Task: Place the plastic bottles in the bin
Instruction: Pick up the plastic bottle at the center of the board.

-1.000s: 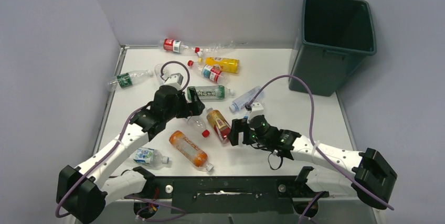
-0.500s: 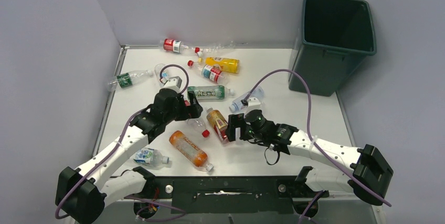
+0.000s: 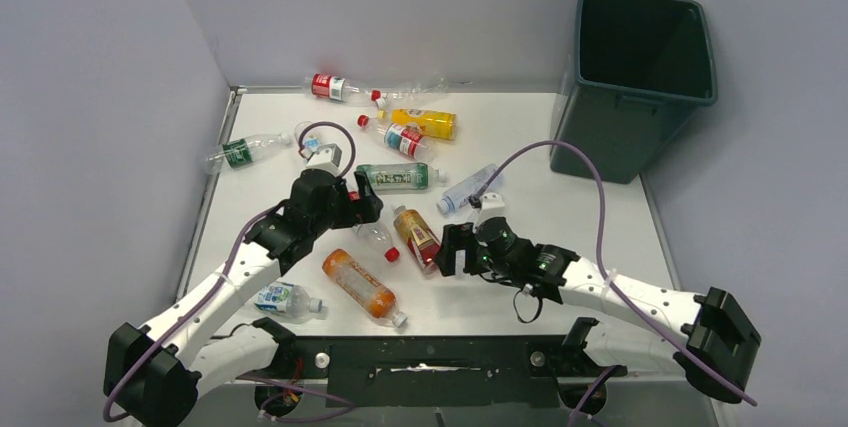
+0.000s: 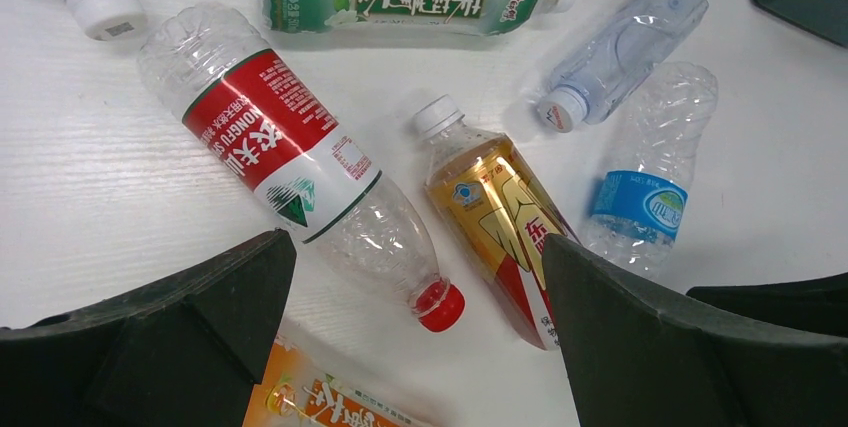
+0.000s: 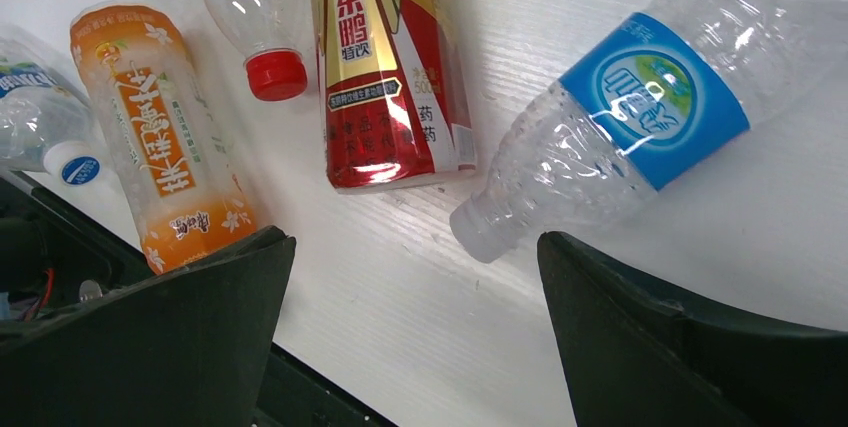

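Several plastic bottles lie on the white table. My left gripper is open and empty above a clear red-label, red-cap bottle, whose neck lies between the fingers. A gold-and-red bottle lies beside it. My right gripper is open and empty, low over bare table just short of a clear blue-label bottle; the gold-and-red bottle and an orange bottle lie ahead of it. The dark green bin stands at the far right, apart from both grippers.
A green tea bottle, a clear bluish bottle, a yellow bottle and red-label bottles lie farther back. A small white-capped bottle lies near the front left. Grey walls enclose the table.
My left gripper has drifted slightly back and left. My right gripper moved forward, then settled back a little. No bottle has moved.
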